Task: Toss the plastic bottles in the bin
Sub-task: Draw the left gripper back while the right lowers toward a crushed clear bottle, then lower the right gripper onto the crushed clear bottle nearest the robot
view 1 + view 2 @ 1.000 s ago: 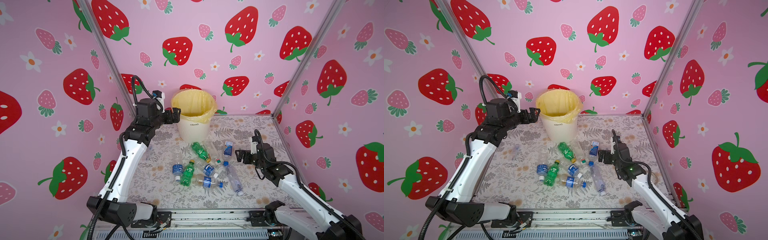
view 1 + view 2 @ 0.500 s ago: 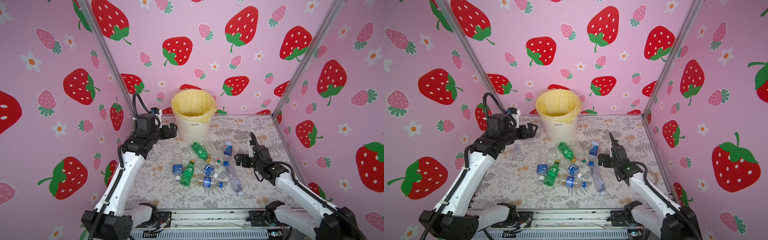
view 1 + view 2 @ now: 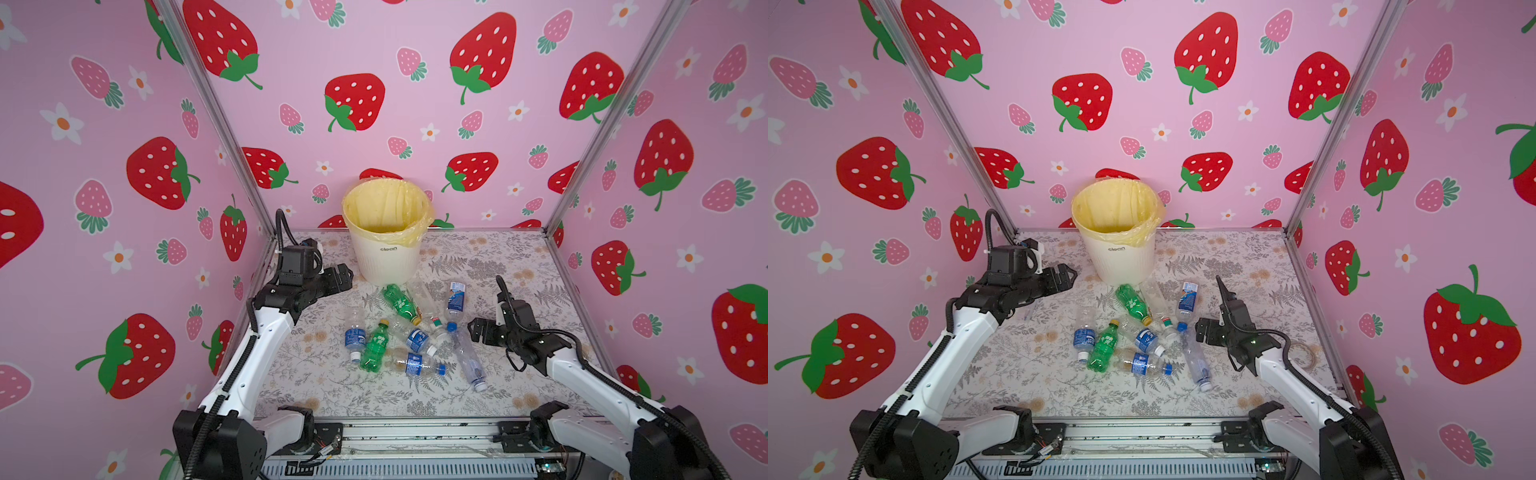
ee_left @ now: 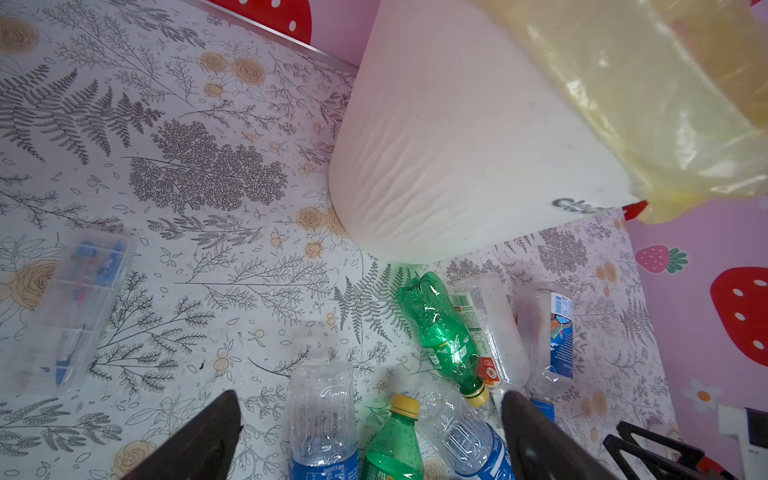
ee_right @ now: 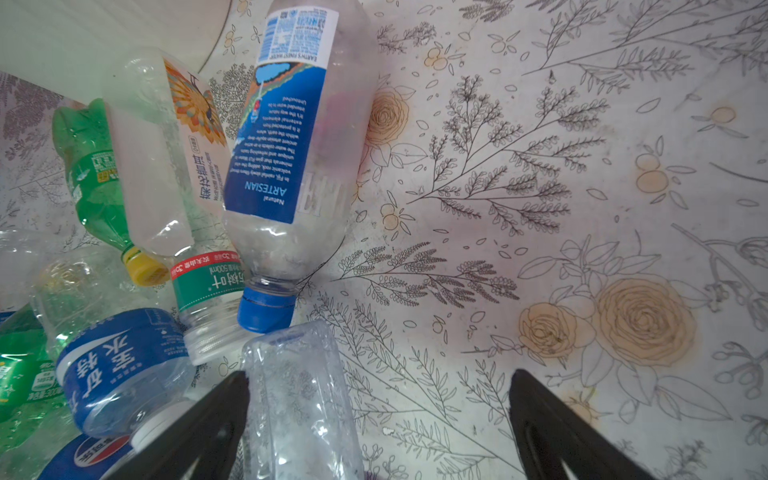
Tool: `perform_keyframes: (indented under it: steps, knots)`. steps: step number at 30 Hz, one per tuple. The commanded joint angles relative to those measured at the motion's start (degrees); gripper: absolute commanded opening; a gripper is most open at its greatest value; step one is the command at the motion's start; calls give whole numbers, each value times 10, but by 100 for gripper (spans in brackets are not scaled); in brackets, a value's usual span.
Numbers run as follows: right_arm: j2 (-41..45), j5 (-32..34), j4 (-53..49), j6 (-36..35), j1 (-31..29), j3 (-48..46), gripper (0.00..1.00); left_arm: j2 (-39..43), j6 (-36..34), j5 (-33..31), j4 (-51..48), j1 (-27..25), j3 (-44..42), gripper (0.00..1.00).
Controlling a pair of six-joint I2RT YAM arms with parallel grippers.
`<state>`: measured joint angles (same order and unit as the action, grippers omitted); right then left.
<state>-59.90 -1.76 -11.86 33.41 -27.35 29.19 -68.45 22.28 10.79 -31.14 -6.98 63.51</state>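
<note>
Fingers (image 4: 195, 440) of the left gripper (image 3: 343, 276) are spread wide and hold nothing. It hangs just left of the bin (image 3: 384, 262) in both top views. The right gripper (image 3: 473, 330) is wide open and empty too, low by the right side of the bottles (image 3: 417, 338). One clear bottle (image 5: 299, 395) lies right beside one of its fingers (image 5: 199, 428). The bottles lie in a pile on the table (image 3: 498, 257), mid frame, just below the bin, which has a yellow bag (image 3: 388, 208) in it
</note>
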Motion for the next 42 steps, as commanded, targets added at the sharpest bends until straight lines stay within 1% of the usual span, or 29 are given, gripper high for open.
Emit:
perform_keyframes:
  steps: [1,4,6,9,18,30,35,42]
  knots:
    - [24,-9,-16,5,0,-3,99,22,-7,-1,-19,2,-28,99]
    - [56,-12,-20,-13,-1,-1,99,28,-7,-19,-20,2,-49,99]
    - [62,-18,-25,-21,-1,3,99,31,-4,-25,-18,1,-56,99]
    - [48,-33,-31,-25,-6,6,99,30,-8,-25,-16,3,-56,99]
    - [29,-28,0,6,-60,-18,99,28,-2,1,-14,25,-53,99]
    - [-36,8,15,26,-125,-16,99,16,7,31,-9,39,-55,99]
    - [-51,16,22,29,-142,-16,99,17,6,35,-9,45,-55,99]
    - [-71,34,18,30,-160,-14,99,16,17,47,-7,70,-56,99]
